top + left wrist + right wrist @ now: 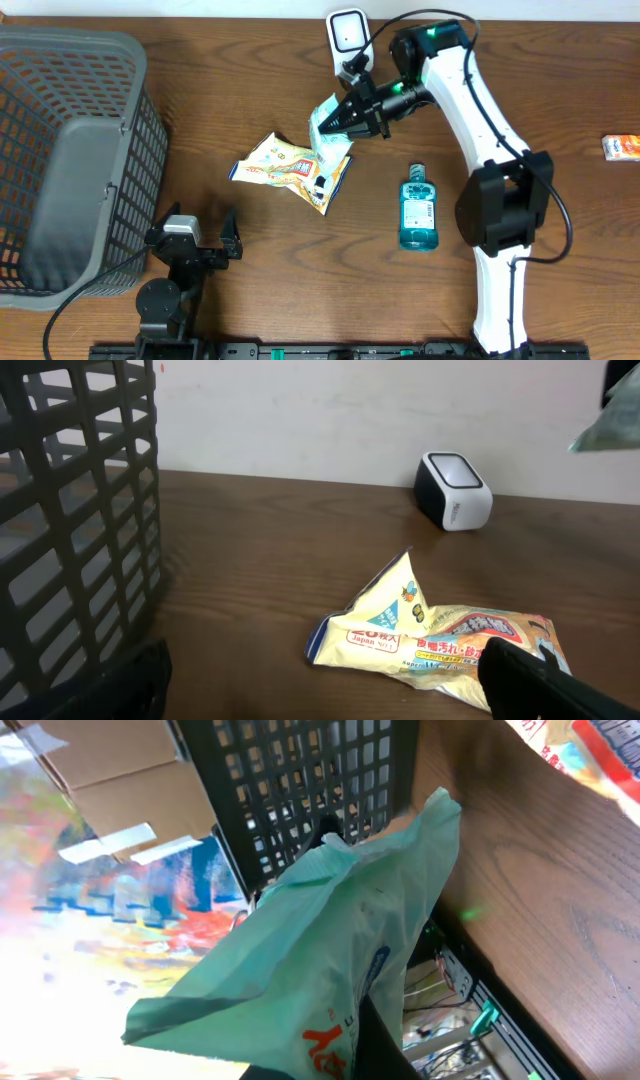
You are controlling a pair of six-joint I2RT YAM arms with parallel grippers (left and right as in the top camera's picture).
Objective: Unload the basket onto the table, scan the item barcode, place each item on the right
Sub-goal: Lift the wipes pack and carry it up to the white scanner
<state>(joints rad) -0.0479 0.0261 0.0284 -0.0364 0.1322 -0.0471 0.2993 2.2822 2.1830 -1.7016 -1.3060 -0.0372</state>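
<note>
My right gripper (347, 119) is shut on a pale green packet (328, 116) and holds it in the air just below the white barcode scanner (347, 32) at the back of the table. In the right wrist view the green packet (320, 950) fills the middle, pinched low down at a dark finger (385, 1050). No barcode shows on it. My left gripper (196, 230) stands open and empty near the front left. From its wrist view the scanner (453, 490) faces up and a corner of the green packet (610, 435) shows at the top right.
A yellow snack bag (280, 162) lies mid-table, just ahead of my left gripper (320, 695). A blue mouthwash bottle (417, 208) lies by the right arm. A grey basket (75, 150) fills the left. An orange item (622, 146) sits at the right edge.
</note>
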